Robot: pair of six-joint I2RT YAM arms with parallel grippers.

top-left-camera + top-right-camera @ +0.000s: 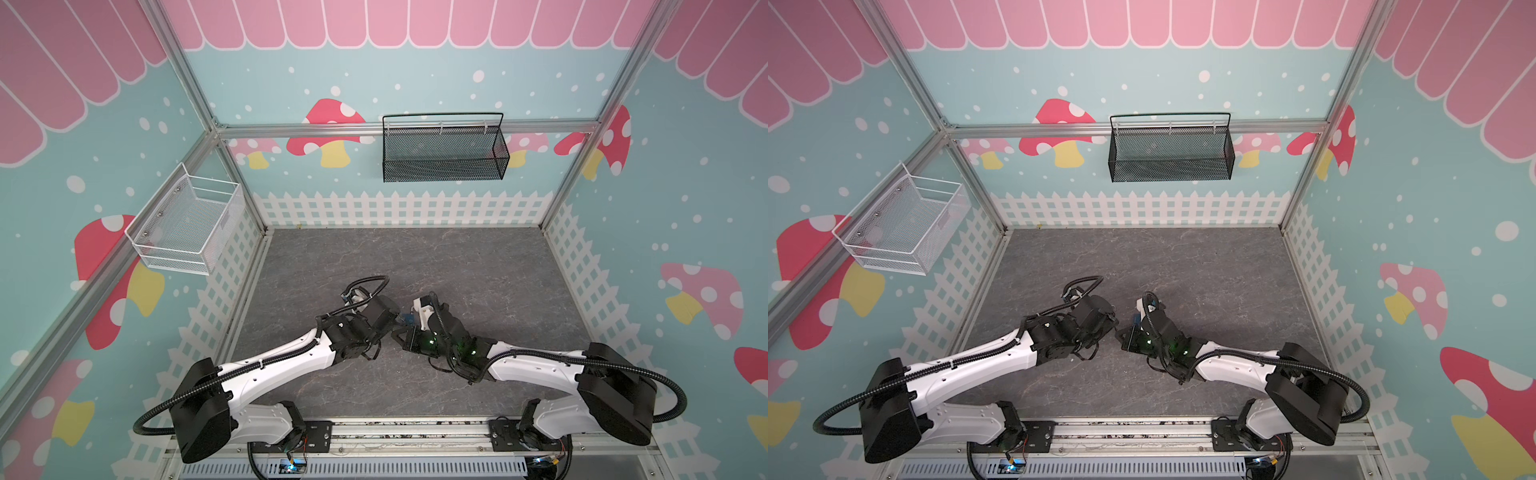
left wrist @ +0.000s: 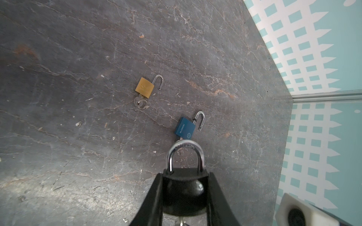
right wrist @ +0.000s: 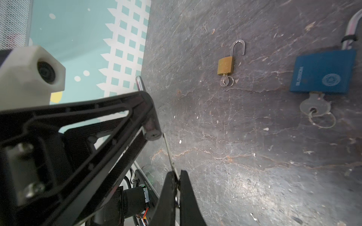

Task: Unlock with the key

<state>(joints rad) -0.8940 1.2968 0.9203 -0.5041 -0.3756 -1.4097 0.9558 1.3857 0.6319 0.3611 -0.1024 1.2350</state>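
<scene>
My left gripper [image 2: 185, 176] is shut on a black padlock [image 2: 184, 187] and holds it above the grey table. Its silver shackle [image 2: 185, 154] is closed and points away from the wrist. My right gripper [image 3: 176, 174] is shut on a thin silver key [image 3: 170, 155]. The key's tip meets the bottom face of the black padlock [image 3: 150, 125]. I cannot tell how far the key sits in the keyhole. In both top views the two grippers [image 1: 397, 330] [image 1: 1120, 330] meet tip to tip at the table's middle.
A gold padlock [image 2: 144, 87] and a blue padlock [image 2: 185, 128] lie on the table just past the grippers. Both have open shackles and a key in them. A white basket [image 1: 187, 224] hangs on the left wall and a black basket [image 1: 444, 149] on the back wall.
</scene>
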